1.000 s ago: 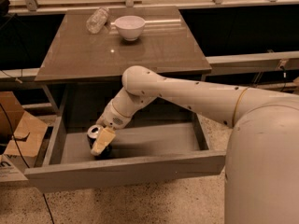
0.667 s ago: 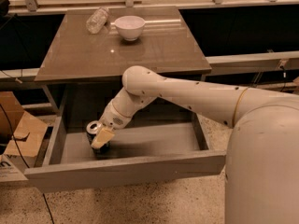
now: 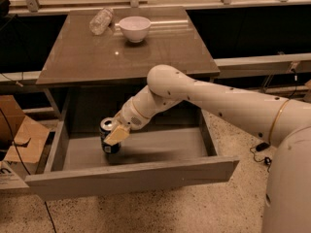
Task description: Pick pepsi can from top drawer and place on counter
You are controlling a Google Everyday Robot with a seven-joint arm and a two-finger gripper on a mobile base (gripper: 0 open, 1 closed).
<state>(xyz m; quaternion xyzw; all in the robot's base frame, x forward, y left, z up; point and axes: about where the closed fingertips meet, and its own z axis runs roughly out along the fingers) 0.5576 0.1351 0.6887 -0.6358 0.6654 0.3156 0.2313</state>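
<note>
Pepsi can [image 3: 106, 125]: held upright inside the top drawer [image 3: 131, 176], in its left half as viewed. The silver top shows just above the near finger.

End effector [image 3: 112, 134]: closed on the pepsi can. One tan finger is laid across the can's front, and the other is hidden behind it.

Change: against the view of a second ago, can and end effector are found together a little higher and a little further right. The can's base now appears to be off the drawer floor, though a light touch cannot be ruled out.

Meaning: the grasp is judged to have held and the lift to have begun. The pick is nearly done, and the placing is not yet started.

Drawer position: pulled open, lying below and around the end effector. Its front panel is on the camera side, and its left wall is near on the viewed left.

Desk [image 3: 97, 62]: above and behind the end effector, with its front edge over the drawer's rear.

White bowl [image 3: 134, 28]: on the far part of the desk, well apart from the end effector.

Clear bottle [image 3: 100, 22]: lying just beside the bowl, equally far off.

Next move: the can has to be raised past the desk's edge before it is carried back over bare surface.

Risk: the can could be knocked against that edge if it is swung back too early.
</note>
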